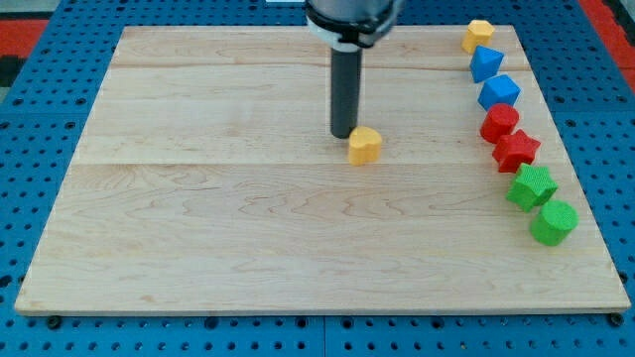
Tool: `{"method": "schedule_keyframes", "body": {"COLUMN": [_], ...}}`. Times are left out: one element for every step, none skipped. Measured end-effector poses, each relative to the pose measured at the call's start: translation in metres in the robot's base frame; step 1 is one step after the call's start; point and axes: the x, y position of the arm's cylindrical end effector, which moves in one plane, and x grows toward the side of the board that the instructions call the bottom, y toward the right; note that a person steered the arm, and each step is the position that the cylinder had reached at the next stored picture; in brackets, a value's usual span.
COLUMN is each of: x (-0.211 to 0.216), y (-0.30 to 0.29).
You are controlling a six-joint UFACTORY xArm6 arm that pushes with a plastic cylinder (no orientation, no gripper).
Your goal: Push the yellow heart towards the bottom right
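The yellow heart (pixel 364 145) lies on the wooden board a little above and right of its middle. My tip (pixel 343 135) stands just to the heart's upper left, touching it or nearly so. The dark rod rises from there to the view's top.
A curved line of blocks runs down the board's right side: a yellow block (pixel 477 36), a blue block (pixel 485 63), a second blue block (pixel 499 93), a red block (pixel 499 122), a red star (pixel 516 150), a green star (pixel 532 186), a green block (pixel 553 222). The board's right edge (pixel 585 188) is close behind them.
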Motion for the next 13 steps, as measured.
{"method": "schedule_keyframes", "body": {"x": [0.027, 0.05, 0.076, 0.103, 0.13, 0.157, 0.165, 0.149, 0.126, 0.122, 0.137, 0.138, 0.138], "y": [0.019, 0.037, 0.049, 0.06, 0.07, 0.073, 0.078, 0.051, 0.044, 0.065, 0.082, 0.115, 0.114]}}
